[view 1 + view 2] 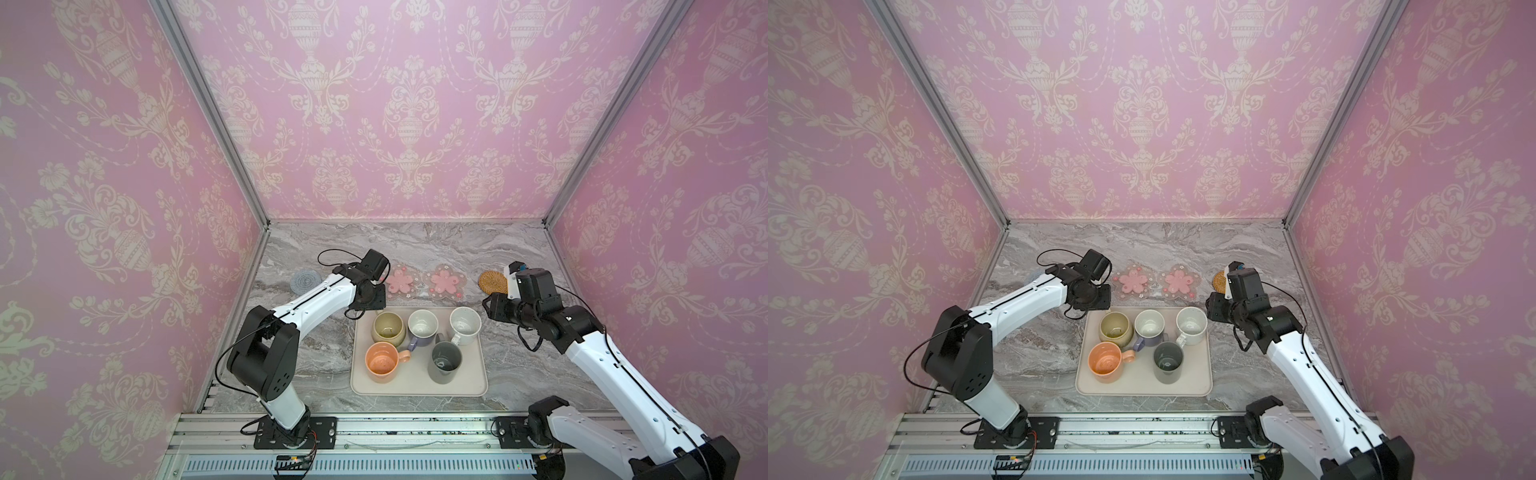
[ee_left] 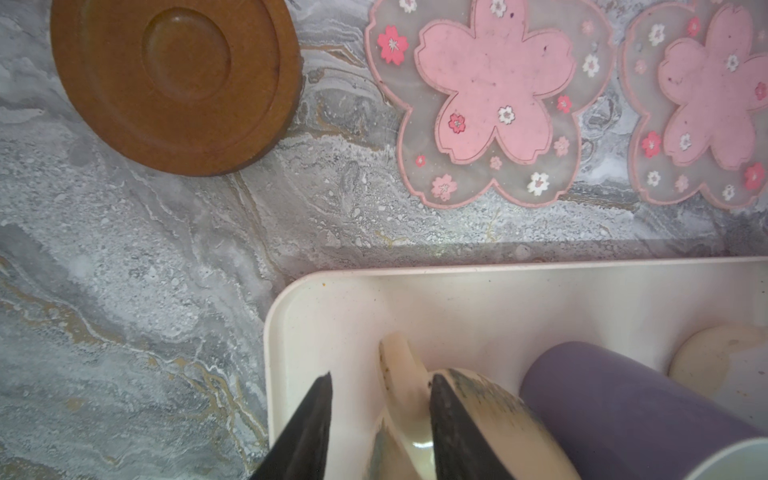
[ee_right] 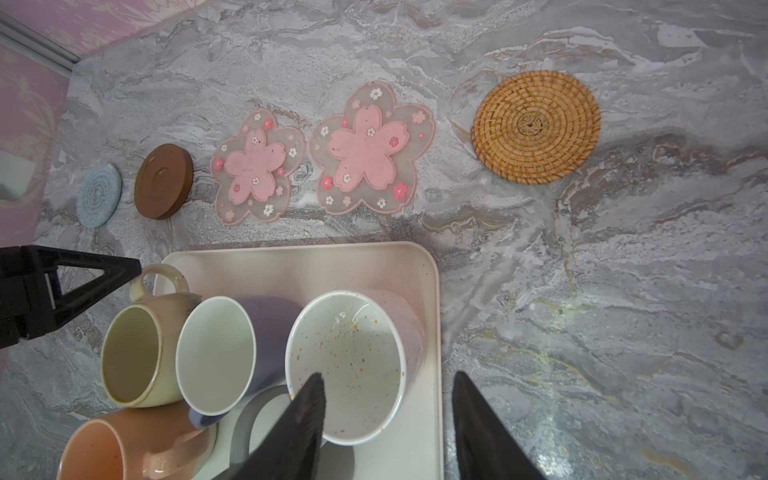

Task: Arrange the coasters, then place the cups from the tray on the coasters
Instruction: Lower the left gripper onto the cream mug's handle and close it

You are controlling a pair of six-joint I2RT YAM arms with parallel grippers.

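Observation:
The cream tray (image 1: 415, 388) holds the olive (image 1: 388, 328), lavender (image 1: 423, 325), white speckled (image 1: 465, 324), peach (image 1: 381, 362) and dark grey (image 1: 446, 360) cups. Behind it lie the coasters in a row: blue-grey (image 3: 99, 194), dark brown (image 3: 164, 180), two pink flowers (image 3: 253, 166) (image 3: 368, 149), rattan (image 3: 536, 126). My left gripper (image 2: 381, 375) is open at the tray's far left corner, with the olive cup's handle (image 2: 401, 370) between its fingers, close against one. My right gripper (image 3: 388, 374) is open, one finger over the speckled cup's (image 3: 353, 353) mouth, one outside past the tray edge.
Marble tabletop (image 1: 316, 365) boxed in by pink patterned walls on three sides. An aluminium rail (image 1: 415, 432) with both arm bases runs along the front edge. In both top views the left arm covers the dark brown coaster.

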